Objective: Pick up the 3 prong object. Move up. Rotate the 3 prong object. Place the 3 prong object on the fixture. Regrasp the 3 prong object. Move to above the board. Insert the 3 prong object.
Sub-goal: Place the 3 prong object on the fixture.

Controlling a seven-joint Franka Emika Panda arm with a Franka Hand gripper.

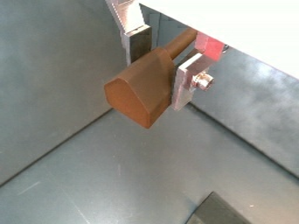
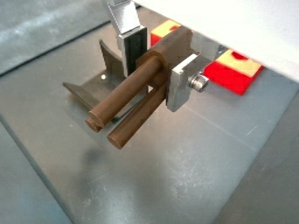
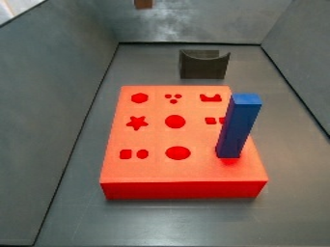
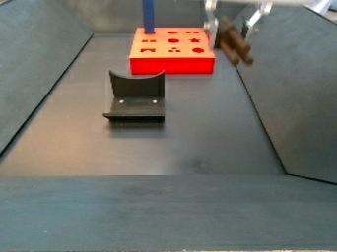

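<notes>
End effector (image 2: pixel 162 61) is raised well above the desk, silver fingers (image 1: pixel 187 80) closed onto the 3 prong object (image 2: pixel 131 94) and clamping it near its upper end. The brown piece angles down and out from between the plates. One wrist view shows long rounded prongs pointing away from the end effector; a wrist view from another angle shows its broad wedge-like face (image 1: pixel 140 89).

Open room: free air on all sides of the held piece; nothing touches it except the fingers. In a side view the end effector (image 4: pixel 235 22) hangs high near the far right of the enclosure, the piece (image 4: pixel 235 42) tilted beneath it, apart from the right wall.

Surface: desk (image 4: pixel 198 138) is dark grey, smooth, slightly reflective, enclosed by sloped grey walls (image 3: pixel 58 96).

Surroundings: the fixture (image 4: pixel 134 95) sits on the desk floor, below and well apart from the end effector; in a wrist view it appears just behind the prongs (image 2: pixel 103 80). The board (image 3: pixel 175 140), red-orange with cut-out shapes, lies flat, well apart from the fixture. A tall blue block (image 3: pixel 237 125) stands upright in the board. A corner of the board shows beyond the end effector (image 2: pixel 233 72).
</notes>
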